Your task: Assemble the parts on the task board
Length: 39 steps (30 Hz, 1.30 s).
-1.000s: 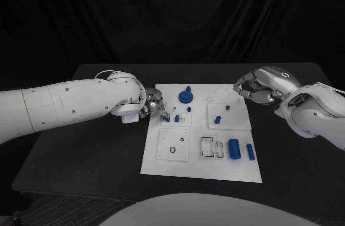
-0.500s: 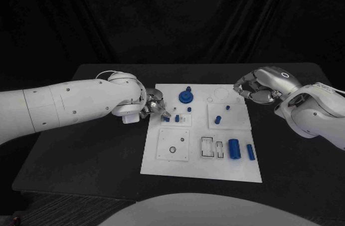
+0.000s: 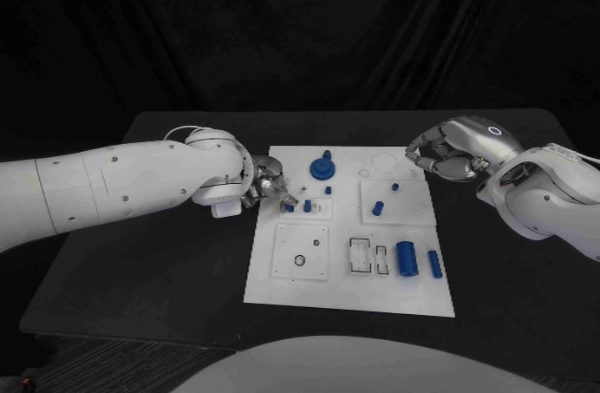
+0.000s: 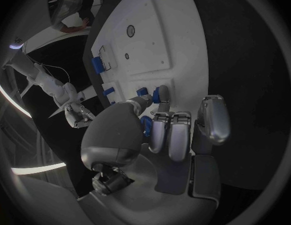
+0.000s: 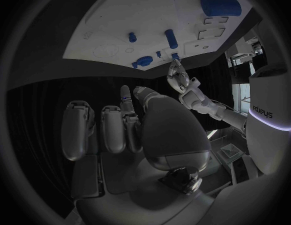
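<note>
L hand (image 3: pixel 266 187) sits at the task board's (image 3: pixel 300 284) left edge, toward the far-left corner, fingers curled in w/ the tips on a small blue peg (image 3: pixel 289 206). Wrist view shows a blue piece (image 4: pixel 146 125) tucked between thumb and fingers, so it reads as pinching that part; prob. seating it or steadying it next to the second peg (image 3: pixel 308 206) in the small square block there. Low, side-on approach makes sense: keeps the arm off the rest of the board.

R hand (image 3: pixel 446 156) hovers just off the board's far-right corner, over the black table (image 3: pixel 150 263), fingers curled inward w/ nothing visible in them — clenched, idle, parked clear so it doesn't crowd the L.

Outward on the board: round blue knob part (image 3: pixel 324 165) near the far edge, mid; two short pegs (image 3: pixel 378 207) in the right-hand square plate; big blue cylinder (image 3: pixel 407 258) and thinner one (image 3: pixel 435 264) lying near the right edge, toward the near side, beside open rectangular slots (image 3: pixel 369 256) — likely their destinations, not yet filled. Near-left plate has a ring-shaped hole (image 3: pixel 300 260), empty.

Writing: none legible on board or parts.
</note>
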Each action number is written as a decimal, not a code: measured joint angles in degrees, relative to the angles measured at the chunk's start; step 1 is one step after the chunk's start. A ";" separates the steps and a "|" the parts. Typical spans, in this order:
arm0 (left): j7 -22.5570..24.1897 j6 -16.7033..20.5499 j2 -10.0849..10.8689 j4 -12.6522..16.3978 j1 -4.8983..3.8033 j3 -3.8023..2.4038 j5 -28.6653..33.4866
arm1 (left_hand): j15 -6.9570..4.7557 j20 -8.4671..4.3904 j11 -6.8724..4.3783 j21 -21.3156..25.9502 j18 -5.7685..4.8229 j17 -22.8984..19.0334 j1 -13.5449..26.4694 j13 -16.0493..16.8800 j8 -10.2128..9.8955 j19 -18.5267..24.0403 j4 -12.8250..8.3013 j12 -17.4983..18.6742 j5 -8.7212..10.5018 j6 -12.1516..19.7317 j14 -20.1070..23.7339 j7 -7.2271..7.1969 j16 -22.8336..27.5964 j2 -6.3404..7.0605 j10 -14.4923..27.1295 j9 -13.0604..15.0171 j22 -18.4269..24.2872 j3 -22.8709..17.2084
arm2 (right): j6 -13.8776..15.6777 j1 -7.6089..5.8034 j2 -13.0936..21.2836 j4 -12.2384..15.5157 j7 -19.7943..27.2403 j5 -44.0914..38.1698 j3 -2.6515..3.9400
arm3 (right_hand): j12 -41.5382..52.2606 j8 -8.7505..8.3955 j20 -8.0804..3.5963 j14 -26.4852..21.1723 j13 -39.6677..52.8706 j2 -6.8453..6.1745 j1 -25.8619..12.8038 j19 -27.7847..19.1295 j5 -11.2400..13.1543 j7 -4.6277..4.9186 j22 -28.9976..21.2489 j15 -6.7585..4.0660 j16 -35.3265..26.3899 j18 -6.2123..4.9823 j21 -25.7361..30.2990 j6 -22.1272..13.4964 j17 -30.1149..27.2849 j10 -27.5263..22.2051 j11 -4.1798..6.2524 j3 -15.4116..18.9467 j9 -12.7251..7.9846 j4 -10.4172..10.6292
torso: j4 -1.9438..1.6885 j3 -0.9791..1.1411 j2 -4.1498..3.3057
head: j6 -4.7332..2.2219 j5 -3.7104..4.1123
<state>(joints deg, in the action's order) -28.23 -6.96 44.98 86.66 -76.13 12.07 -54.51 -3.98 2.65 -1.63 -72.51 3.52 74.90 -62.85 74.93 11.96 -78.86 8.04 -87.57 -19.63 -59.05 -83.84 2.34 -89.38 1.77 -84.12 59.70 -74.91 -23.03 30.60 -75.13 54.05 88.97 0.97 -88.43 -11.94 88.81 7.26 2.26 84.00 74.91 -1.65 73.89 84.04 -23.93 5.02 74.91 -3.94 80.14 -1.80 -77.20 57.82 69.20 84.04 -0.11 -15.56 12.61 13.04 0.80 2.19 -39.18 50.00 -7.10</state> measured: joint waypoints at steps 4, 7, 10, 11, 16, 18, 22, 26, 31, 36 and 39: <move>0.08 0.67 0.71 0.76 0.07 0.06 0.01 | 0.00 0.00 0.00 0.00 0.00 0.00 0.00 0.00 0.00 0.00 -0.17 0.00 -0.76 -0.11 0.00 -0.11 0.00 0.00 0.00 -0.05 0.00 0.17 | -0.01 0.02 0.01 -0.02 0.00 0.00 0.01 | 0.00 0.00 0.00 0.00 0.00 0.00 0.03 0.00 0.00 0.00 0.00 0.00 0.00 0.00 0.00 0.00 0.00 0.00 0.00 -0.02 0.00 -0.02 | 0.00 0.00 -0.01 | 0.00 0.01; 0.13 1.27 1.18 1.33 0.14 0.12 0.01 | 0.00 0.00 0.00 0.00 0.00 0.00 -0.11 0.00 -0.01 0.00 -0.23 0.00 -1.05 -0.21 0.00 -0.20 0.00 -0.10 0.00 -0.13 0.00 0.23 | -0.01 0.05 0.02 -0.03 0.00 0.00 0.00 | 0.00 0.00 0.00 0.00 0.00 0.22 0.24 0.00 0.00 0.00 0.00 0.00 0.00 0.00 0.00 0.00 0.00 0.00 0.00 -0.02 0.00 -0.02 | 0.00 0.00 -0.01 | 0.00 0.01; 0.19 1.88 1.48 1.71 0.15 0.12 0.01 | 0.00 0.00 0.00 0.00 0.00 0.00 -0.24 0.00 -0.01 0.00 -0.23 0.00 -1.60 -0.21 0.00 -0.20 0.00 -0.23 0.00 -0.15 0.00 0.24 | -0.01 0.07 0.02 -0.04 0.00 0.00 0.00 | 0.00 0.00 0.00 0.00 0.00 0.22 0.24 0.00 0.00 0.00 0.00 0.00 0.00 0.00 0.00 0.00 0.00 0.00 0.00 -0.02 0.00 -0.02 | 0.00 -0.01 -0.01 | 0.00 0.03; 0.21 2.05 1.55 1.79 0.15 0.13 0.01 | 0.00 0.00 0.00 0.00 0.00 0.00 -0.24 0.00 -0.01 0.00 -0.24 0.00 -2.00 -0.21 0.00 -0.20 0.00 -0.23 0.00 -0.15 0.00 0.23 | -0.02 0.08 0.02 -0.04 0.00 0.00 -0.01 | 0.00 0.00 0.00 0.00 -0.01 0.22 0.24 0.00 0.00 0.00 0.00 0.00 0.00 0.00 0.00 0.00 0.00 0.00 0.00 -0.11 0.00 -0.11 | 0.00 -0.01 -0.02 | 0.00 0.03; 0.49 3.00 1.86 2.16 0.15 0.13 0.01 | 0.00 0.00 0.00 0.00 0.00 0.00 -0.40 0.00 -0.01 0.00 -0.79 0.00 -3.66 -0.21 0.00 -0.19 0.00 -0.39 0.00 -0.16 0.00 0.00 | -0.02 0.11 0.04 -0.06 -0.01 0.00 -0.01 | 0.00 0.00 0.00 0.00 -0.01 0.22 0.24 0.00 0.00 0.00 0.00 0.00 0.00 0.00 0.00 0.00 0.00 0.00 0.00 -0.01 0.00 -0.33 | -0.02 -0.01 -0.01 | 0.00 0.09; 0.69 3.46 1.93 2.28 0.15 0.13 0.01 | 0.00 0.00 0.00 0.00 0.00 0.00 -0.60 0.00 -0.01 0.00 -0.91 0.00 -4.40 -0.21 0.00 -0.18 0.00 -0.40 0.00 -0.16 0.00 -0.13 | -0.02 0.12 0.04 -0.06 -0.01 0.00 -0.01 | 0.00 0.00 0.00 0.00 -0.01 0.22 0.24 0.00 -0.22 0.00 -0.01 0.00 0.00 0.00 0.00 0.00 -0.05 0.00 0.00 -0.01 0.00 -0.33 | -0.02 -0.01 -0.01 | 0.00 0.13; 1.10 4.31 1.99 2.37 0.15 0.13 0.01 | 0.00 0.00 0.00 0.00 0.00 0.00 -0.95 0.00 -0.01 0.00 -1.19 0.00 -4.55 -0.21 0.00 -0.16 0.00 -0.28 0.00 -0.15 0.00 -0.09 | -0.02 0.13 0.04 -0.07 -0.03 0.00 -0.01 | 0.00 0.00 0.00 0.00 -0.01 0.22 0.24 0.00 -0.24 0.00 -0.01 0.00 0.00 0.00 0.00 0.00 -0.05 0.00 0.00 -0.17 0.00 -0.49 | -0.03 -0.02 0.02 | 0.00 0.15; 1.34 4.97 1.99 2.37 0.15 0.13 0.01 | 0.00 0.00 0.00 0.00 0.00 0.00 -0.95 0.00 -0.02 0.00 -1.19 0.00 -4.89 -0.34 0.00 -0.29 0.00 -0.28 0.00 -0.10 0.00 -0.09 | -0.03 0.14 0.04 -0.08 -0.04 0.00 -0.01 | 0.00 0.00 0.00 0.00 -0.01 0.43 0.45 0.00 -0.24 0.00 -0.01 0.00 0.00 0.00 0.00 0.00 -0.05 0.00 0.00 -0.17 0.00 -0.49 | -0.03 -0.01 0.02 | 0.00 0.12; 1.41 5.42 1.95 2.28 0.15 0.13 0.01 | 0.00 0.00 0.00 0.00 0.00 0.00 -0.94 0.00 -0.06 0.00 -1.18 0.00 -4.02 -0.36 0.00 -0.31 0.00 -0.28 0.00 -0.09 0.00 -0.08 | -0.03 0.15 0.03 -0.09 -0.05 0.00 -0.01 | 0.00 0.00 0.00 0.00 -0.01 0.52 0.55 0.00 -0.24 0.00 -0.01 0.00 0.00 0.00 0.00 0.00 -0.05 0.00 0.00 -0.17 0.00 -0.49 | -0.03 -0.01 0.02 | 0.00 0.07; 1.24 5.46 1.68 2.10 0.15 0.13 0.01 | 0.00 0.00 0.00 0.00 0.00 0.00 -0.94 0.00 -0.23 0.00 -1.18 0.00 -3.39 -0.36 0.00 -0.31 0.00 -0.28 0.00 -0.11 0.00 -0.08 | -0.04 0.15 0.03 -0.09 -0.05 0.00 -0.01 | 0.00 0.00 0.00 0.00 -0.01 0.30 0.77 0.00 -0.24 0.00 -0.01 0.00 0.00 0.00 0.00 0.00 -0.04 0.00 0.00 -0.33 0.00 -0.65 | -0.03 -0.01 -0.01 | 0.00 0.04; 1.10 5.39 1.42 1.94 0.15 0.14 0.01 | 0.00 0.00 0.00 0.00 0.00 0.00 -0.76 0.00 -0.23 0.00 -1.18 0.00 -3.16 -0.36 0.00 -0.31 0.00 -0.47 0.00 -0.15 0.00 -0.08 | -0.04 0.15 0.02 -0.08 -0.05 0.00 -0.01 | 0.00 0.00 0.00 0.00 -0.01 0.28 0.79 0.00 -0.24 0.00 0.03 0.00 0.00 0.00 0.00 0.00 -0.04 0.00 0.00 -0.33 0.00 -0.65 | -0.02 0.00 -0.02 | 0.00 0.04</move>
<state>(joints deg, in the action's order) -27.13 -1.57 46.40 88.60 -75.98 12.20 -54.49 -3.98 2.65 -1.63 -72.51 3.52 74.90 -63.60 74.93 11.73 -78.86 6.86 -87.57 -22.79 -59.41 -83.84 2.03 -89.38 1.30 -84.12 59.55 -74.91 -23.11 30.56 -74.98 54.08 88.89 0.92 -88.43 -11.94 88.81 7.26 2.26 83.99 74.90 -1.37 74.68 84.04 -24.17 5.02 74.94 -3.94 80.14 -1.80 -77.20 57.82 69.15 84.04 -0.11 -15.89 12.61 12.40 0.78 2.19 -39.19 50.00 -7.06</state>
